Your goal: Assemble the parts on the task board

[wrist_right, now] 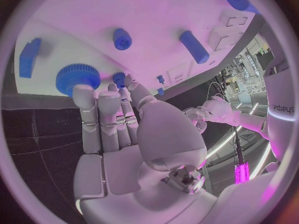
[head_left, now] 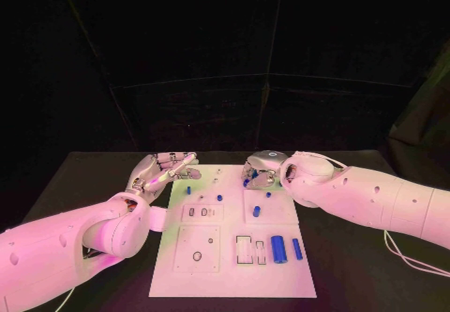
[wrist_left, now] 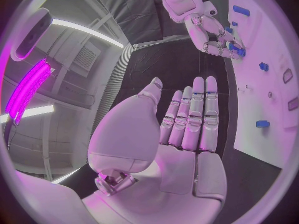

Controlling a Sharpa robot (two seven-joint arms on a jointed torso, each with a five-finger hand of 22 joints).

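a: broadly, how far along is it? start with the big items.

b: the worktop [head_left: 84,175] carries the task board [head_left: 235,273], a white plate lying flat in the middle. most of the job looks outstanding, by my reading. two blue cylinders [head_left: 278,248] lie loose on their sides at the near right of the board, next to empty rectangular cut-outs [head_left: 244,249]. the oval recesses [head_left: 197,211] on the left half are also unfilled.

a: anything already seated?

b: a few small blue pegs [head_left: 220,197] appear to stand upright further back; whether they are fully home i cannot tell.

a: and the hands?

b: the left hand [head_left: 167,169] hovers at the board's far left corner, fingers straight and spread, holding nothing. the right hand [head_left: 264,170] is over the far edge, fingers extended toward a blue toothed wheel [wrist_right: 77,77]; its fingertips [wrist_right: 84,93] sit right at it, but a firm hold is not clear, so i cannot tell.

a: verdict?

b: early stage, wheel placement likely in hand.
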